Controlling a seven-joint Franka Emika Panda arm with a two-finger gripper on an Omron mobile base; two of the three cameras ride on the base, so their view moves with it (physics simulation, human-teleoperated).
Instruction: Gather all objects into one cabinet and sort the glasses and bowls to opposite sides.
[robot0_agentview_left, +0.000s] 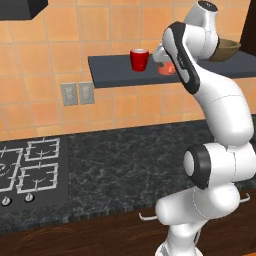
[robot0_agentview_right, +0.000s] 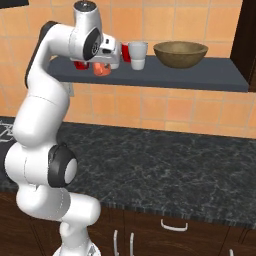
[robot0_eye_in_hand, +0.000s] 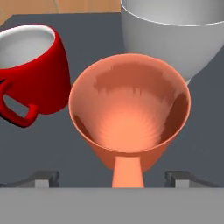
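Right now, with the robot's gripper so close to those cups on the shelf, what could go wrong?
The open gripper sits right at the orange mug's handle, so pulling away carelessly might tip it. The red mug and white cup crowd close around it, so a sideways swing could bump them. They stand high on the shelf, so a knocked cup might fall to the counter.

You see a dark grey shelf carrying a red mug, an orange mug, a white tumbler and a brown bowl.
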